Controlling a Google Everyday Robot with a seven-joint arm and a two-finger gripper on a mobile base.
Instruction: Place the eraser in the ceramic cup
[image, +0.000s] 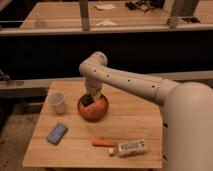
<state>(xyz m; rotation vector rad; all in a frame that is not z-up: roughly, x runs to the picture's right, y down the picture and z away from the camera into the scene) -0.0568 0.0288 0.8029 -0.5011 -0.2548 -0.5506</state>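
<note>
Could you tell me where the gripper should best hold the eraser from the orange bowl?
Across the eraser's narrow flat faces, coming from above, since the orange bowl's wall blocks side approaches. The gripper is already up above the bowl, jaws shut on it.

So the room was pretty dim, kinda warm yellowish light. The wood table (140, 125) had plank-style slats and a pale finish. Behind the table ran a grey rail (30, 86), and past that a big dark panel (50, 55). Above the panel, farther back from the table, sat a long wood counter (60, 17) with metal posts (85, 15) standing on it and some papers (105, 7). Left of the table, the floor (15, 135) looked grey and speckled.
</note>
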